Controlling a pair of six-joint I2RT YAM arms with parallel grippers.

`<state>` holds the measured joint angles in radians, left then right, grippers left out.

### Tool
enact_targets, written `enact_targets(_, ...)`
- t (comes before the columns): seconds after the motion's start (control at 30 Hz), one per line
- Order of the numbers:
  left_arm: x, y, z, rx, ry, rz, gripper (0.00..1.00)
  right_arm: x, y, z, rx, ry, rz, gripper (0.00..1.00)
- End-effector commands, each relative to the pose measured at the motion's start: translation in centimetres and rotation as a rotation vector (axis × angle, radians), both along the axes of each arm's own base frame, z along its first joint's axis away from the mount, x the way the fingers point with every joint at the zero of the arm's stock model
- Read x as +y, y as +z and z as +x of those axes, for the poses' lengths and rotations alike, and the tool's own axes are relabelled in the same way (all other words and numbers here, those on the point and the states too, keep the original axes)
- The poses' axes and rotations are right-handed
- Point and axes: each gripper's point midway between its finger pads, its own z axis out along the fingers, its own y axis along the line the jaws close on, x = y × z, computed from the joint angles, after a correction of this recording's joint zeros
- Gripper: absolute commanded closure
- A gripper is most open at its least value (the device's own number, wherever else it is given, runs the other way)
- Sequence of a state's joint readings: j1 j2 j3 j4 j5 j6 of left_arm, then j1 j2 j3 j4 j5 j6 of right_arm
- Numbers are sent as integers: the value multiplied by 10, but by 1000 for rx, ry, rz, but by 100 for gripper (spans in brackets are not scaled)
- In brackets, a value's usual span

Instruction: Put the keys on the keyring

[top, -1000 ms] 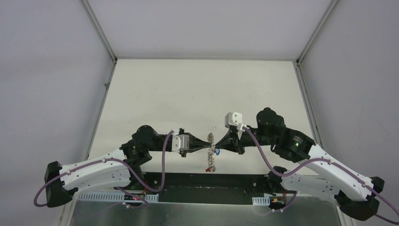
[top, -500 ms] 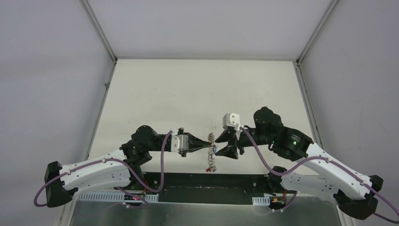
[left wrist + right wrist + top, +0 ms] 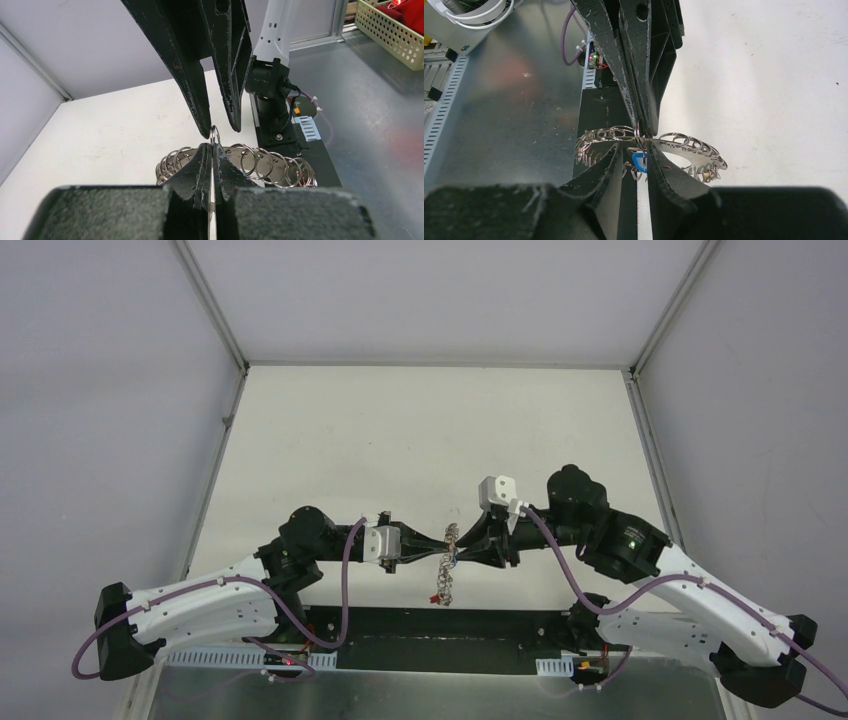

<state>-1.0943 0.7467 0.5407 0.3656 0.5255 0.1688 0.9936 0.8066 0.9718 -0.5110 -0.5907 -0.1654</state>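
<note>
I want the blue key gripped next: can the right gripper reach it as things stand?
Probably yes. The blue-tagged key hangs between the right gripper's parted fingers, just below the ring pinched by the left gripper; only loose rings crowd it.

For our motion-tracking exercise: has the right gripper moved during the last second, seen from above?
Yes, slightly: the right gripper has edged left, then back to about where it was.

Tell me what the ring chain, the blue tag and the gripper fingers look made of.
Chain of split rings: bright polished metal, likely steel; mirror glints.
Blue tag: seemingly plastic, flat opaque colour; mostly hidden.
Right gripper's fingers: black, matte, grainy, scuffed white at edges; probably printed or moulded plastic.
</note>
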Motion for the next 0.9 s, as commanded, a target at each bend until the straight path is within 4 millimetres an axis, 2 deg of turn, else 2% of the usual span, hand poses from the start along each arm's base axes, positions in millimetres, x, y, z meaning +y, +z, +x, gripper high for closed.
enact_targets(0.0, 2, 30, -6, -52, -17, -98, 100, 7, 24, 1, -16, 8, 74, 74)
enact_targets(0.2, 3, 30, -6, -51, -18, -99, 100, 13, 24, 2, 2, 21, 73, 82)
enact_targets(0.33, 3, 29, -6, -49, -17, -98, 100, 13, 22, 3, 3, 11, 66, 100)
enact_targets(0.67, 4, 27, -4, -39, -3, -90, 100, 6, 19, 5, -25, -6, 39, 100)
enact_targets(0.77, 4, 26, -3, -33, 8, -82, 82, 3, 15, 6, -22, -12, 0, 100)
enact_targets(0.87, 6, 24, -2, -39, 14, -57, 74, 1, 10, 8, -20, -13, -50, 100)
